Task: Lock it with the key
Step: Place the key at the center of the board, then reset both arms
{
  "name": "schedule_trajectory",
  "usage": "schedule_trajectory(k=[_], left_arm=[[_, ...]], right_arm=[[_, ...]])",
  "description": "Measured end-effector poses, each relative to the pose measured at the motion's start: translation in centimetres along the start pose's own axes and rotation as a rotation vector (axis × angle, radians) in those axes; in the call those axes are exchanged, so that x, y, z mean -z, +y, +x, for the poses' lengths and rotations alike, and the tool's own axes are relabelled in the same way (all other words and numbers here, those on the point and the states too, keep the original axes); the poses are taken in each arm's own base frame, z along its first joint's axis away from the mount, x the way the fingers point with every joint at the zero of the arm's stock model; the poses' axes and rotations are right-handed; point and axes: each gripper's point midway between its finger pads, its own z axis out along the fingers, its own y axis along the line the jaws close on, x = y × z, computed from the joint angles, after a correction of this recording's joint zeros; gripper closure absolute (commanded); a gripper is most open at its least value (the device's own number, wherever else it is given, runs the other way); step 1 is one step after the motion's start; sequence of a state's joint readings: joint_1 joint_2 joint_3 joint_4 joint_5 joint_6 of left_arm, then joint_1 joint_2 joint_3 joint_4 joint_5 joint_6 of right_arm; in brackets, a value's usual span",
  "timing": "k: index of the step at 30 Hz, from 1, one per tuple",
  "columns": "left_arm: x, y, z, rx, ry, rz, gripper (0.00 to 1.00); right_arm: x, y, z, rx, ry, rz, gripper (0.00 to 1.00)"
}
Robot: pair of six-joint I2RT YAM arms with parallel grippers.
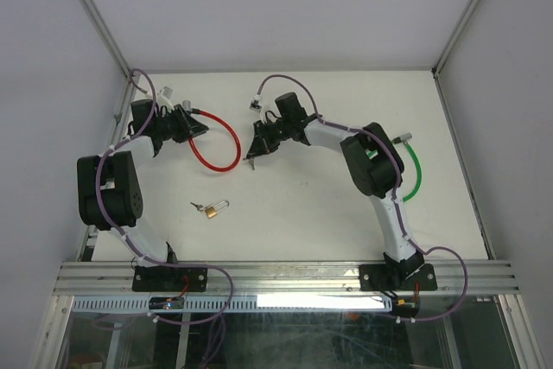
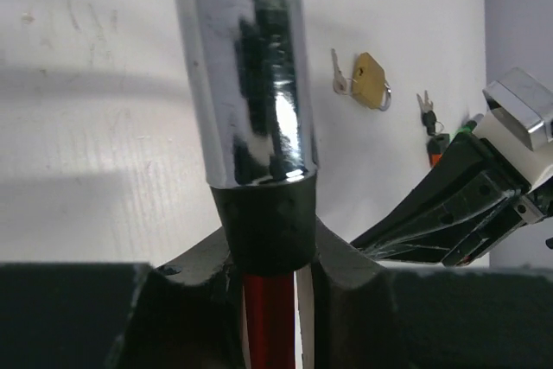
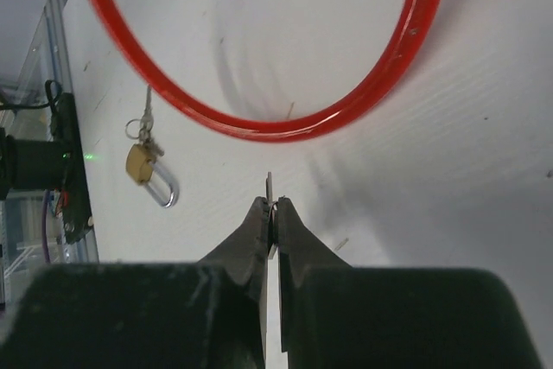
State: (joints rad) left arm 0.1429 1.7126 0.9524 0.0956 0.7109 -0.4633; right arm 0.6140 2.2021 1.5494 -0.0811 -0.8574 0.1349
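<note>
The lock is a red cable lock [image 1: 218,140] with a chrome cylinder head [image 2: 251,75] above a black collar [image 2: 268,222]. My left gripper [image 1: 194,124] [image 2: 272,300] is shut on it just below the collar, and the red cable runs down between the fingers. My right gripper [image 1: 252,157] [image 3: 276,213] is shut on a thin metal key [image 3: 270,192], whose tip sticks out past the fingertips. The key tip hangs just short of the red cable loop [image 3: 259,123], to the right of the lock head and apart from it.
A small brass padlock [image 1: 214,208] [image 3: 147,166] [image 2: 371,82] with keys on a ring lies on the white table between the arms, nearer the bases. A green cable [image 1: 416,170] curves beside the right arm. Metal frame posts stand at the table's far corners.
</note>
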Motion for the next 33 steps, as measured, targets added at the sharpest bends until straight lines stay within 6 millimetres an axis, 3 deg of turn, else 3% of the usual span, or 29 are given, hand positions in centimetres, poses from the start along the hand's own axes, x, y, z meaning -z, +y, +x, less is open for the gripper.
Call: schedule_trajectory(k=[5,9,13,17,22,25,28,32,33], left_arm=[[0.2,2.4,-0.1,-0.021,-0.015,-0.129,0.49],[1.1,3.8,-0.7,-0.046,-0.047,-0.245,0.39],[3.1,3.0,-3.3,-0.128,-0.142,-0.311,0.28],[6.2,0.6,-6.6,-0.238,-0.280,-0.357,0.04],[10.9,-2.7,-9.2,-0.350,-0.475,-0.394,0.01],[12.4,-4.4,-9.6,-0.384,-0.544,-0.368,0.01],[12.3,-5.8,-9.2,-0.383,-0.555,-0.295,0.01],[11.8,-8.0,-7.8,-0.354,-0.523,-0.156,0.01],[11.8,-8.6,-7.7,-0.353,-0.517,-0.125,0.01]], right_arm=[[-2.7,-2.0,1.2,-0.062,0.044,0.065,0.79],[-3.1,-2.2,2.2,-0.077,0.076,0.098,0.61],[-2.7,-2.6,1.1,-0.006,0.072,0.143,0.50],[-0.6,-2.5,-0.3,0.101,0.069,0.217,0.48],[4.5,0.4,-5.3,0.289,-0.016,0.283,0.48],[9.2,3.3,-8.2,0.418,-0.091,0.329,0.43],[14.5,6.2,-10.0,0.553,-0.164,0.390,0.26],[21.5,9.4,-10.0,0.698,-0.227,0.484,0.02],[23.1,10.1,-9.9,0.720,-0.239,0.504,0.01]])
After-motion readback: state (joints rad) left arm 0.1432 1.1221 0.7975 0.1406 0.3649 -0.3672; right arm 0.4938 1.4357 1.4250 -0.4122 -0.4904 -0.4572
